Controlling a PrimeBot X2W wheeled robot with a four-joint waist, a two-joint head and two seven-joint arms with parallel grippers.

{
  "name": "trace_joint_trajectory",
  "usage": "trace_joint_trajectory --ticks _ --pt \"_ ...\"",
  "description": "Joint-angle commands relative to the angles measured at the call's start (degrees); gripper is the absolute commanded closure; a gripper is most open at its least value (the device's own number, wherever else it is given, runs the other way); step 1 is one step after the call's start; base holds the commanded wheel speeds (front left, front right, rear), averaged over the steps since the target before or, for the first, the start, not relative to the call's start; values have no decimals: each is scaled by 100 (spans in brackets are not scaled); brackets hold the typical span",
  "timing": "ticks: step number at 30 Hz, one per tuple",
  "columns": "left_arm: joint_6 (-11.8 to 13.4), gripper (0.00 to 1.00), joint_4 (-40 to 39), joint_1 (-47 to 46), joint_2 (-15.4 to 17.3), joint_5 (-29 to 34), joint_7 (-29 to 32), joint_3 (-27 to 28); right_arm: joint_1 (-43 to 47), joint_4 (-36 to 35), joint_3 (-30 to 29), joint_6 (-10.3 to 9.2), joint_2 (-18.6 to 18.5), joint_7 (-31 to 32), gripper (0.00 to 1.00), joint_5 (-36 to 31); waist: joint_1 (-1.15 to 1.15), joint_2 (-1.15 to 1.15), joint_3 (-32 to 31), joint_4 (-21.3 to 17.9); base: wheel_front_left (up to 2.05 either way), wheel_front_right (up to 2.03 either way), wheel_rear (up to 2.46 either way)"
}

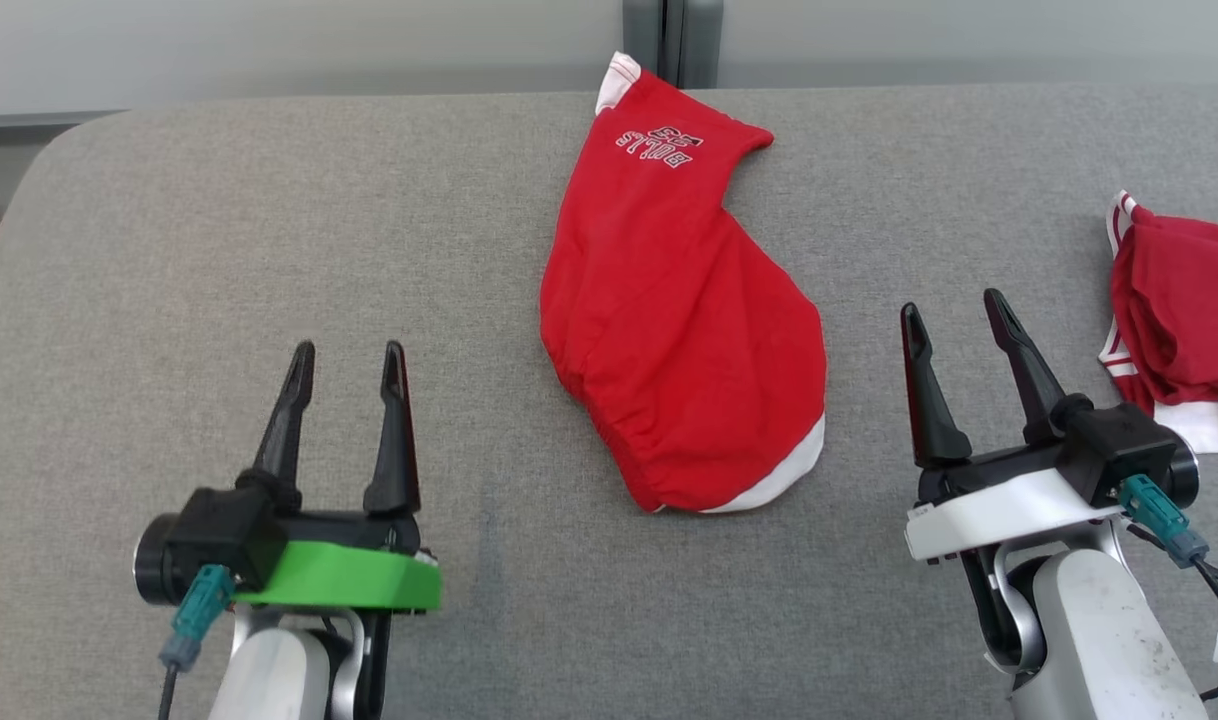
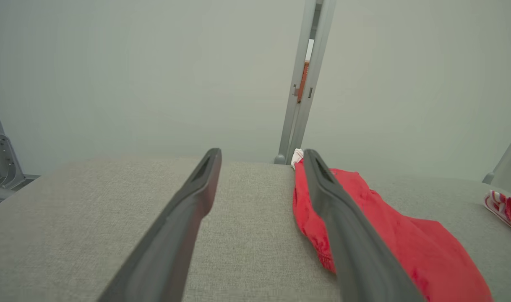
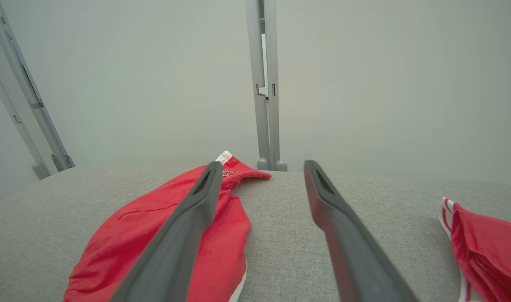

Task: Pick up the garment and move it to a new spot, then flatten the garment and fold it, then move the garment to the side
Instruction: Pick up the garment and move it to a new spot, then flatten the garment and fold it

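Down at the bottom, close to the camera, the left gripper (image 1: 350, 346) sits low on the left, with a green plate (image 1: 339, 580) under its fingers. Its two dark fingers are spread apart and hold nothing. Over on the right sits the right gripper (image 1: 952, 300), with a white plate (image 1: 999, 510) under it. Its fingers are spread apart too, and they hold nothing. Both grippers are over the gray table (image 1: 219, 250) and touch no cloth. Between them, a bit farther back, the red garment (image 1: 669, 330) lies in the middle of the table. It is bunched into a long shape. Its far end reaches the back edge of the table, where white letters show upside down. A white strip shows at its near end. Another red cloth (image 1: 1184, 320) with white trim lies at the right edge, near the right gripper but apart from it. A gray post (image 1: 672, 40) stands behind the table.
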Motion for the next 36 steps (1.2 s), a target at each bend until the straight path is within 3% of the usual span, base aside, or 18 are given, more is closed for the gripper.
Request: trace_joint_trajectory --ticks 1,11,19,21,24,28,36 --pt "-35 0 12 149 -10 44 0 -6 86 30 16 -6 -24 -14 0 -46 0 0 -115 -2 0 0 0" --pt "165 0 -101 339 -12 -160 0 -168 154 1 -15 -5 -17 -14 0 61 0 0 -225 -111 0 0 0" --pt "133 0 58 295 -13 -172 0 -217 80 15 -23 -5 -16 -14 0 100 0 0 -192 -255 0 0 0" --pt "86 0 196 298 -13 -212 0 -301 71 8 -23 -5 -15 -14 0 104 0 0 -182 -289 0 0 0" --pt "-245 0 732 331 -15 -360 1 -708 68 14 -40 -5 -14 -14 0 104 0 0 -168 -349 0 0 0" --pt "-464 0 1322 111 -2 -522 1 -1178 37 3 -35 -5 -12 -14 0 103 0 0 -104 -438 0 0 0" --pt "-586 0 1936 -280 0 -1291 321 -2051 -43 -44 -68 -5 -14 -14 0 151 0 0 145 -626 0 0 0"
